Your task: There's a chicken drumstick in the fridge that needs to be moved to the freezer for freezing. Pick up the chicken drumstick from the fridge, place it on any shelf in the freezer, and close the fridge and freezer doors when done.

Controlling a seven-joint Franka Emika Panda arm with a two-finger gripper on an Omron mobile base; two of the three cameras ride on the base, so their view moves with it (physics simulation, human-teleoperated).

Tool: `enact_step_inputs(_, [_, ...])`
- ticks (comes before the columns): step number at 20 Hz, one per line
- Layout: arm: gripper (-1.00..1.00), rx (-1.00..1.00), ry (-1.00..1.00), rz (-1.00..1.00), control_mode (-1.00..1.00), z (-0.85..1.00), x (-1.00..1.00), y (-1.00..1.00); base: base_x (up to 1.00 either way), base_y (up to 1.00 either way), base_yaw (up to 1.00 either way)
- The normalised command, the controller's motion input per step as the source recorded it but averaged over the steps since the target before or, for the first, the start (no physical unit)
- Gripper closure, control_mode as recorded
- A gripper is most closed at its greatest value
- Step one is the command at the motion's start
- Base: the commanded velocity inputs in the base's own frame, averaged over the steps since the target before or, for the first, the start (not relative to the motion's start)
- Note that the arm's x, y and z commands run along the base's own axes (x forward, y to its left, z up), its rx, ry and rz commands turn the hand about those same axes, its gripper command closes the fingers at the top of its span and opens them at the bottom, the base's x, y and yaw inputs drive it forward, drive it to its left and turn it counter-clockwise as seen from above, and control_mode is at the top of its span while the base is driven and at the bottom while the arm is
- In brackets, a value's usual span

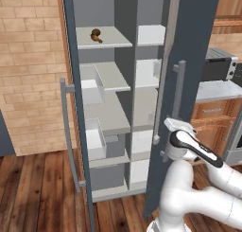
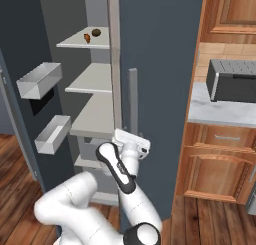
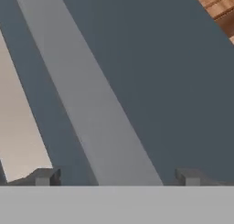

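Well above your end effector [image 3: 116, 176] and off to its left, the chicken drumstick [image 2: 87, 38] lies on the top shelf [image 2: 85, 43]; your jaws stand released, straddling the door handle [image 3: 87, 104].

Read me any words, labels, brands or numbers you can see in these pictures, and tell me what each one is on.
None: no readable text shows anywhere.
The fridge door is plain slate grey, with no brand mark.
The toaster oven on the counter shows no lettering.
The wooden cabinets carry no labels.
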Motion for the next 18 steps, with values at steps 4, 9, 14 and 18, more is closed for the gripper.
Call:
enact_step_inputs(4, [-1.0,0.01,0.0,0.0,-1.0,0.29,0.39,0.72,0.0,0.0,0.0])
enact_step_inputs(9, [-1.0,0.0,0.0,0.0,-1.0,0.19,0.48,0.95,0.0,0.0,0.0])
enact_step_inputs(14, [-1.0,0.0,0.0,0.0,-1.0,0.08,0.56,0.96,0.0,0.0,0.0])
enact_step_inputs(18, [-1.0,0.0,0.0,0.0,-1.0,0.06,0.62,0.92,0.0,0.0,0.0])
